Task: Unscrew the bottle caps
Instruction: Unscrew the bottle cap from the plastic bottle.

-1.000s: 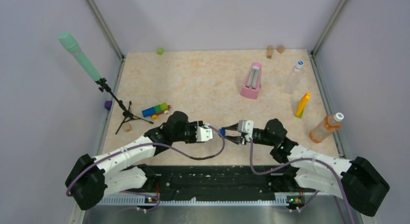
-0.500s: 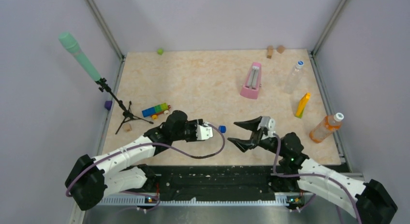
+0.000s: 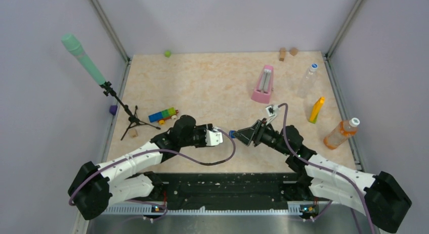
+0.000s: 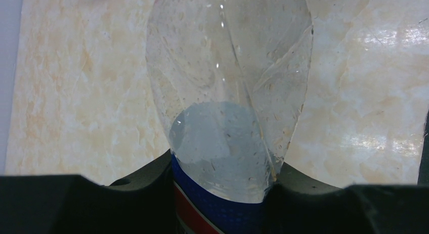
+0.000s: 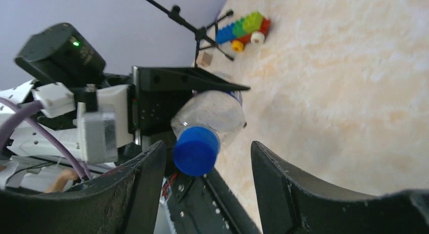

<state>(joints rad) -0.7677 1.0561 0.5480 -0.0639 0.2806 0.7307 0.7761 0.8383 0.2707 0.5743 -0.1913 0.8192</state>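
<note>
My left gripper (image 3: 216,138) is shut on the short clear bottle (image 4: 227,92) with the blue label, holding it level above the table's near edge. Its dark blue cap (image 5: 196,149) points toward my right arm and sits on the bottle's neck. My right gripper (image 5: 207,147) is open, with the cap between its fingers (image 5: 136,188), close to the left one and apart from the right one. From above, the right gripper (image 3: 240,135) meets the cap (image 3: 231,134). A taller clear bottle (image 3: 307,81) and an orange-tinted bottle (image 3: 340,133) stand at the right with their caps on.
A pink metronome (image 3: 264,85) stands mid-table and a slim yellow object (image 3: 316,109) lies to its right. A microphone stand (image 3: 124,110) with a green microphone is at the left, beside a toy brick car (image 3: 163,114). A green cube (image 3: 167,53) and wooden blocks (image 3: 288,52) sit at the far edge.
My right gripper let go of the blue cap, opened and drew back to the right, then turned over and returned with its open fingers around the cap. The left arm held still.
</note>
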